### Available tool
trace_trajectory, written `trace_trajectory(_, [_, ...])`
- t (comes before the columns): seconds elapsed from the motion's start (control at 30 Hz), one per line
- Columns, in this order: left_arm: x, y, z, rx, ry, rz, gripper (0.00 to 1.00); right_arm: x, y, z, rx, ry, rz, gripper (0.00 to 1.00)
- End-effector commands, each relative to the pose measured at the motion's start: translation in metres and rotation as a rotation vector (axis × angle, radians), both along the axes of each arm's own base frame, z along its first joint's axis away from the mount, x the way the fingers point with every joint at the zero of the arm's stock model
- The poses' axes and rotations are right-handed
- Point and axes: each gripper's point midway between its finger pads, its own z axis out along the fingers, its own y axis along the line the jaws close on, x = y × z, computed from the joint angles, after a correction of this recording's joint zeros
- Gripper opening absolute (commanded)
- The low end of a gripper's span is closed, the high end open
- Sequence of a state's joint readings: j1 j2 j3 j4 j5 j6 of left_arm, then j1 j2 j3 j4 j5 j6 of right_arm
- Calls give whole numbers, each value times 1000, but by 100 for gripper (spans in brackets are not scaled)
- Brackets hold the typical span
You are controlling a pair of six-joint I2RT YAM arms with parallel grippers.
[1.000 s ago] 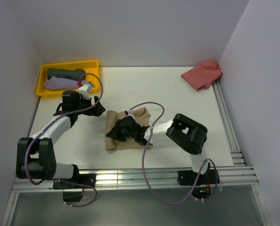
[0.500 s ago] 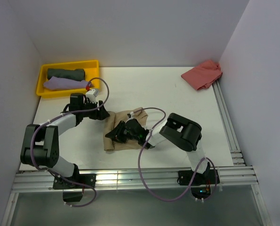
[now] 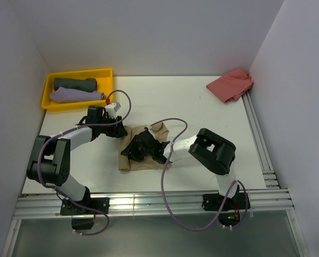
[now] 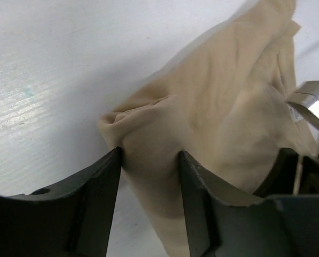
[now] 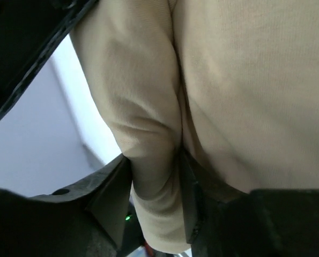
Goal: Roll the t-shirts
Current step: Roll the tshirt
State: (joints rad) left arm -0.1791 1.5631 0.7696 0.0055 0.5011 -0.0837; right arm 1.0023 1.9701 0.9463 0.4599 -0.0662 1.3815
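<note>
- We see a white desk (image 3: 202, 118) boxed in by plain pale walls, with the tan t-shirt (image 3: 128, 160) bunched near its front middle.
- The left jaws pinch a fold at the shirt's far left corner. The right jaws grip another fold nearer its centre.
- A yellow tray (image 3: 45, 92) in the far left corner holds a rolled dark grey-green t-shirt (image 3: 73, 84) and a lilac t-shirt (image 3: 73, 96).
- A salmon-red t-shirt (image 3: 230, 84) lies crumpled in the far right corner.
- Wide white desk shows between the tan shirt and the far right corner. Metal rails (image 3: 258, 144) line the right and near edges.
</note>
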Motion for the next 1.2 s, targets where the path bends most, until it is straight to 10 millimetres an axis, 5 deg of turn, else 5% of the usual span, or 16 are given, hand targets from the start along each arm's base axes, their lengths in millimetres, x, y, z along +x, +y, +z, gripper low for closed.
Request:
trace_trajectory(0.0, [7,2,-6,57,29,11,49,5,-30,-5,-251,-41,-58,47])
trace_trajectory(0.27, [13,5,-6,122,18,46,48,14,-45,38,-550,-206,-140,50])
trace_trajectory(0.4, [13,4,-6,126,18,46,48,15,-29,74,-621,-300,-156,50])
trace_trajectory(0.7, [11,2,-5,131,23,36,49,15,2,49,-783,-346,-72,50])
trace_trajectory(1.17, [11,1,2,131,4,22,55,2,-15,6,-984,-305,-18,53])
